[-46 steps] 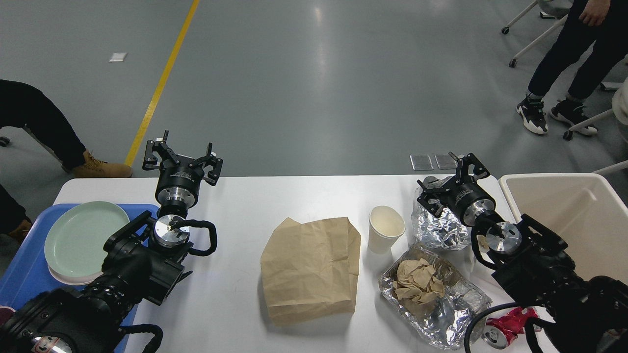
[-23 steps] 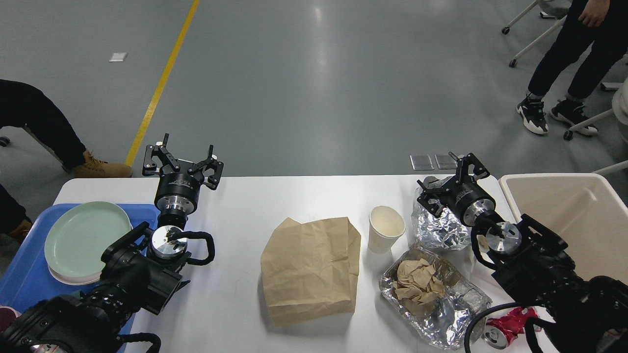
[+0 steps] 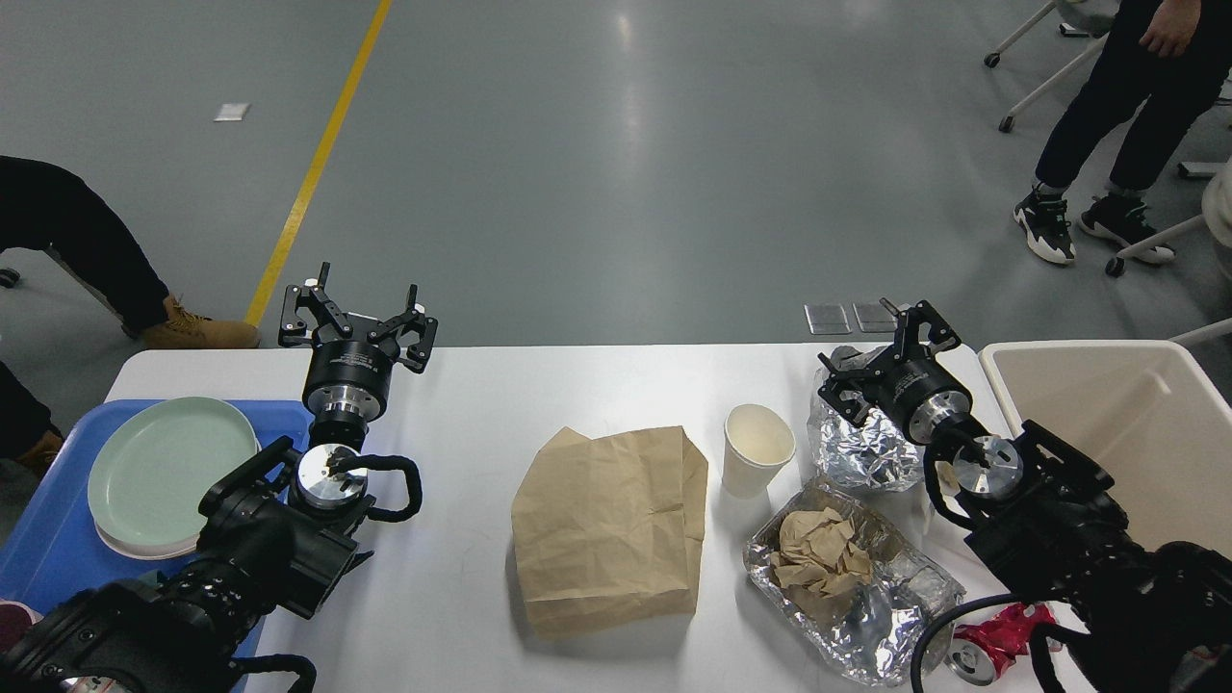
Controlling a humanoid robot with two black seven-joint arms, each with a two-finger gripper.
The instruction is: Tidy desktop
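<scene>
1. the desktop (image 3: 462, 404) is a white rectangular top with rounded corners filling the lower half of the head view; its long axis runs left to right across the view, and its far long edge lies against the grey floor.
2. the left gripper (image 3: 358, 306) hangs over the far-left part of the desktop, near the back edge, with its two fingers spread wide and nothing between them.
3. the right gripper (image 3: 881, 351) is at the far-right part of the desktop, pointing up and left, in the air above a crumpled foil ball (image 3: 861, 448); its fingers look parted, and they do not have hold of the foil.
4. a flattened brown paper bag (image 3: 606, 525) lies near the middle of the desktop, with a white paper cup (image 3: 757, 448) standing upright just to its right.
5. a foil tray (image 3: 857, 587) holding crumpled brown paper sits near the front right, just below the cup.
6. a blue tray (image 3: 48, 520) at the left end carries a pale green plate (image 3: 164, 467).
7. a beige bin (image 3: 1116, 423) stands at the right end of the desktop.
8. a crushed red can (image 3: 991, 645) lies at the front right, partly hidden by the right arm.
</scene>
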